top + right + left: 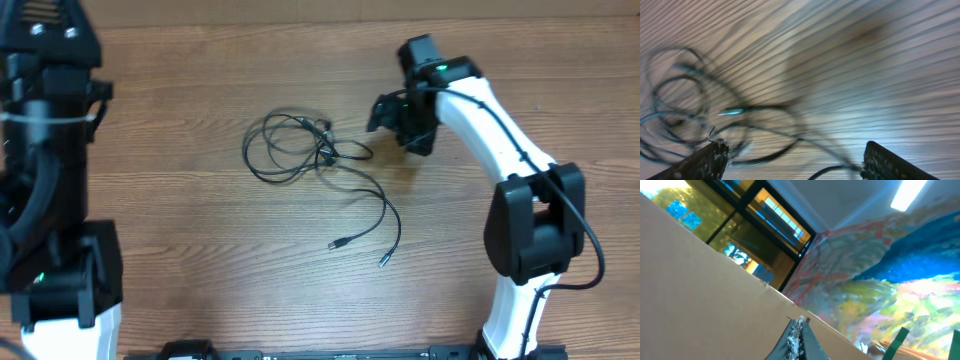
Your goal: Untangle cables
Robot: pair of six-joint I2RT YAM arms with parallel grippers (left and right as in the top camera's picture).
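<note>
Nearest the arms' bases, on the wooden worktop, lay the two plug ends of the cables, close to each other, with their metal tips toward the near edge. From them two thin black strands curved away to a small knot around the middle of the worktop. Left of that knot the cords spread into several overlapping loops lying flat on the wood.

Just to the right of the knot and slightly farther back hung the right end effector. It looked clear of the cords from overhead (its height above the wood could not be judged). Its own camera showed both fingers released and spread wide, with nothing between them. The blurred loops lay past the left-hand finger, and one strand trailed toward the other finger.

The left arm stood at the left edge of the worktop, well apart from the cables. Its left end effector was clenched, its fingers pressed together with nothing visible between them. It was aimed upward past a plain beige board. Beyond the board were a dark-framed window and, farthest off, a brightly painted wall.
</note>
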